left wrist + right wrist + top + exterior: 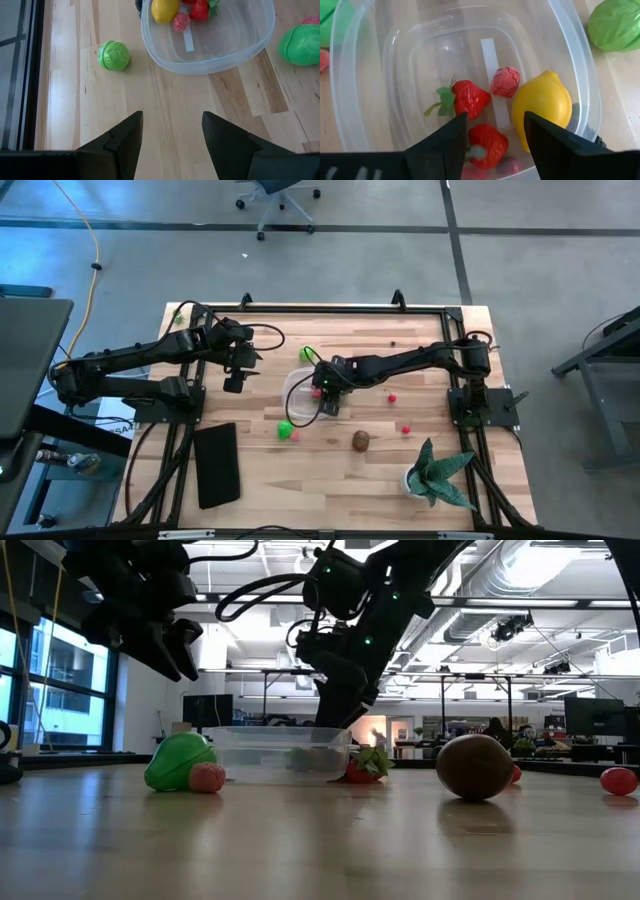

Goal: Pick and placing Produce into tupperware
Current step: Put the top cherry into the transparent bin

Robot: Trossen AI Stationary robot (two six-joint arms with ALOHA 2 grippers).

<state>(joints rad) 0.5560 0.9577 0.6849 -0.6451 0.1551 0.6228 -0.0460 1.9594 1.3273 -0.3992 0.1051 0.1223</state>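
the right gripper point(492, 137), fingers spread and empty, hangs directly over the clear tub point(570, 60) holding strawberries point(470, 97) and a lemon point(542, 107), while the brown fruit point(360, 441) lies nearer this arm than the left.

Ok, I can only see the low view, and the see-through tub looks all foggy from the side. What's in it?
Observer: A yellow lemon, two strawberries and a small pink piece lie in the tub.
Operator: Is the arm above it holding something?
Observer: No. The right end effector is open over the tub, with one strawberry lying just under the gap.
Operator: And the other arm?
Observer: The left end effector is open and empty above bare table, beside the tub.
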